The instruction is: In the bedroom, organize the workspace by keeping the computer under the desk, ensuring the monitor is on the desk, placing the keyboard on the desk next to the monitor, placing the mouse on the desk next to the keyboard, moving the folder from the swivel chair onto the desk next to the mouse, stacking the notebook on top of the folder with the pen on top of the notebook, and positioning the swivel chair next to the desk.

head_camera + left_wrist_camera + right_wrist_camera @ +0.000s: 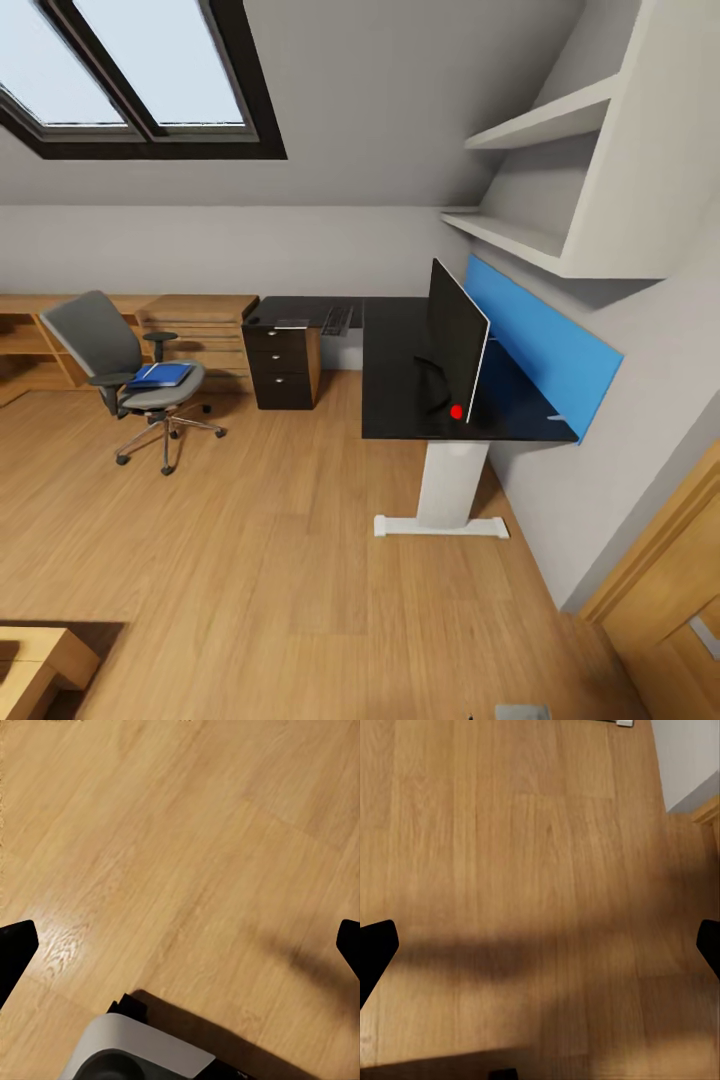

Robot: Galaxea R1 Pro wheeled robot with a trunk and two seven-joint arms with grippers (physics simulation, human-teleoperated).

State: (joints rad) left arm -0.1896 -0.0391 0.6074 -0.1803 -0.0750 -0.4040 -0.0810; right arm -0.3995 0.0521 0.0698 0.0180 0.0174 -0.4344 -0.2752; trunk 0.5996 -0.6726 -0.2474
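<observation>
1. Blue folder (160, 375) lying flat on the seat of the grey swivel chair (120, 375), a pale sheet or thin item on top of it, too small to identify
2. Swivel chair standing on the wooden floor (250, 560), well apart from the desk (400, 370), beside the low wooden shelving (200, 325) along the far wall
3. Monitor (455, 345) upright on the desk's long wing, black screen with a red dot at its lower near corner, back turned to the blue back panel (545, 345), near that wing's front edge
4. Keyboard (337, 320) resting on the far wing of the black top, close to its inner corner; a small flat grey item (292, 323) just beside it, above the black drawer unit (280, 365)
5. White pedestal leg (450, 485) under the near end of the desk, foot flat on the floor
6. White wall shelves (545, 125) above the blue panel, dark-framed skylight (130, 80) in the sloped wall, oak door (670, 610) at the near right
7. Left gripper (180, 945) spread wide over bare floor, black fingertips (15, 945) at opposite edges of the left wrist view, nothing between them, grey robot base (142, 1054) below
8. Right gripper (540, 945) likewise spread wide over floor, fingertips (375, 945) far apart, holding nothing
</observation>
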